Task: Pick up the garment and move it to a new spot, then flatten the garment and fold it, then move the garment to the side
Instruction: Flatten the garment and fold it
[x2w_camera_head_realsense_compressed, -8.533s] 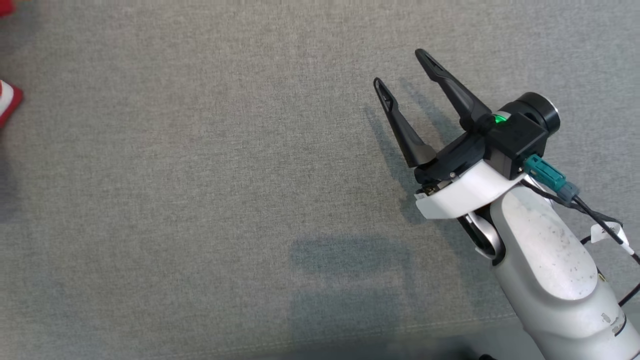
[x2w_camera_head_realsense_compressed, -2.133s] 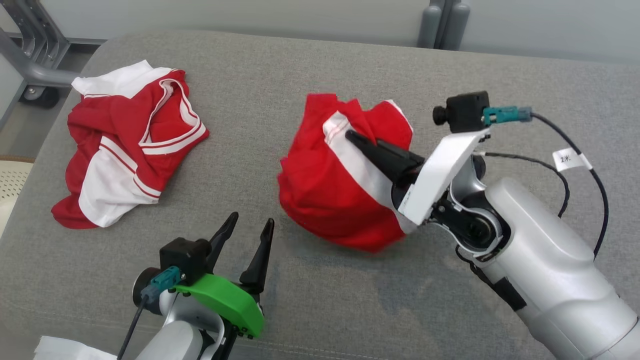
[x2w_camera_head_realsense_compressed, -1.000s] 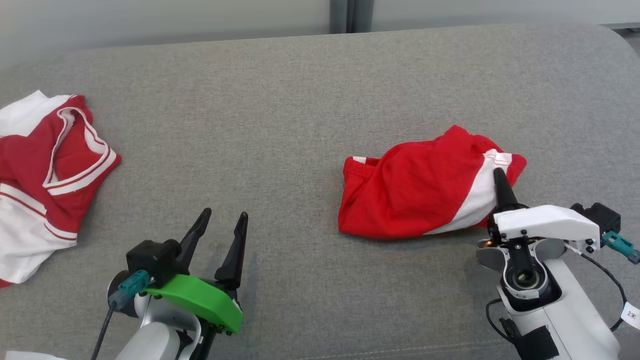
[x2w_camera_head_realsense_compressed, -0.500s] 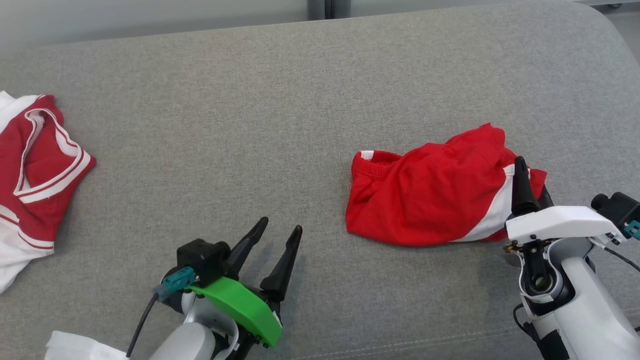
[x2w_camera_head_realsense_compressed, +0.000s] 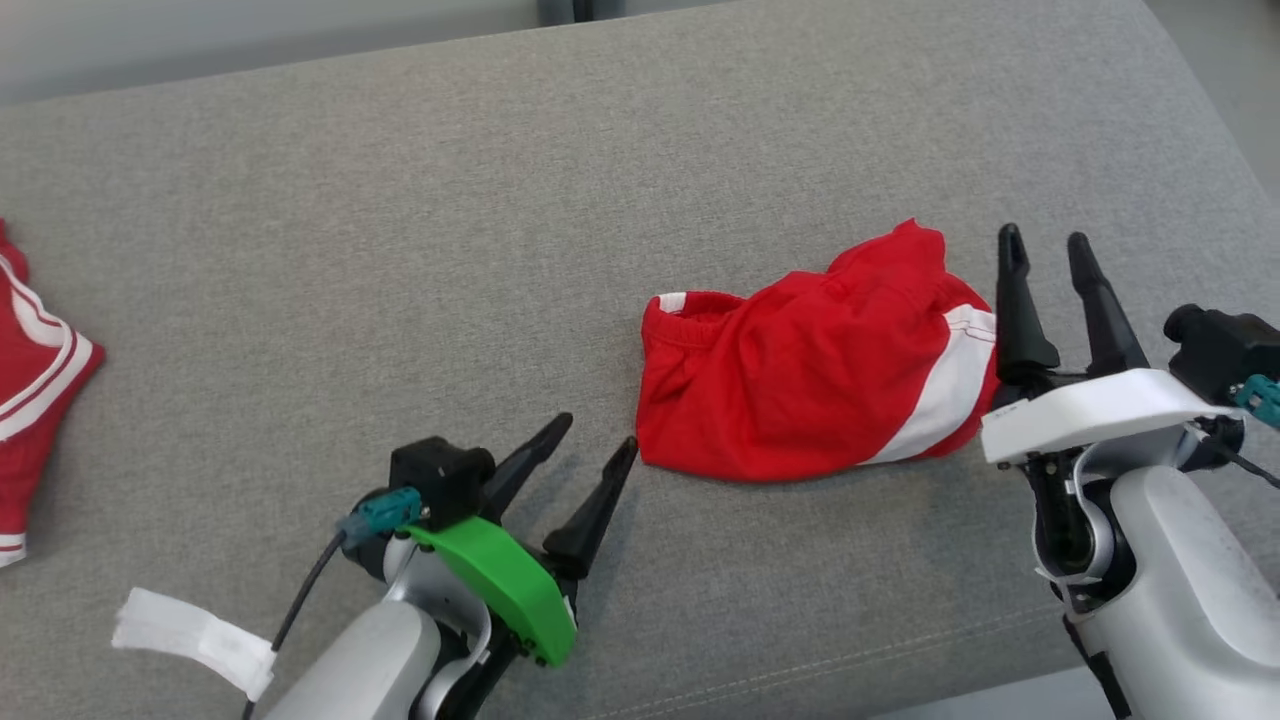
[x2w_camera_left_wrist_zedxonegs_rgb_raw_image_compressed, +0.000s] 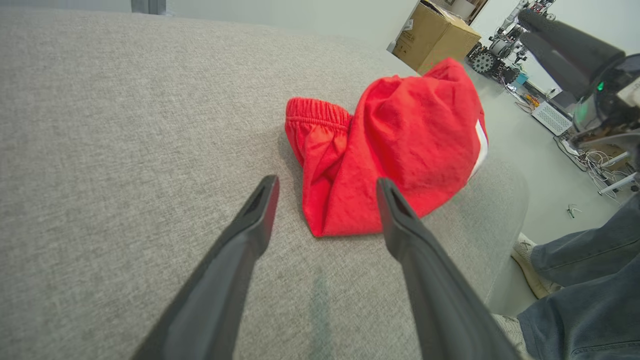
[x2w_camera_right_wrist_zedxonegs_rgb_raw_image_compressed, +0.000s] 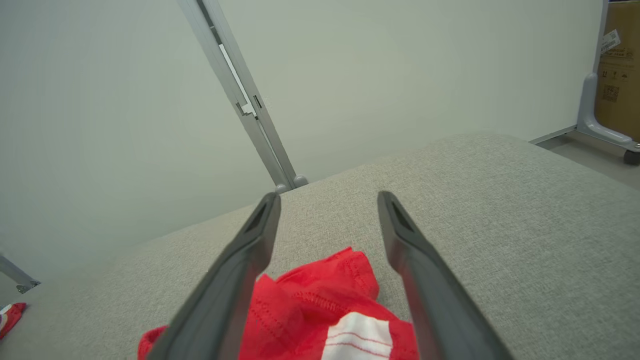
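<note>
Both hands stand wide and empty. The right hand (x2w_camera_head_realsense_compressed: 1043, 236) has just let go of the red shorts (x2w_camera_head_realsense_compressed: 800, 380) and drawn off just beside them. They lie crumpled on the grey cushion (x2w_camera_head_realsense_compressed: 400, 200), between the hands. The move looks done; flattening comes next, with the left hand (x2w_camera_head_realsense_compressed: 597, 430) near.

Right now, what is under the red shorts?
The red shorts lie crumpled on the grey cushion, and bare cushion shows along their visible edges. The patch beneath the bunched folds is covered, so I cannot tell what, if anything, is there.
</note>
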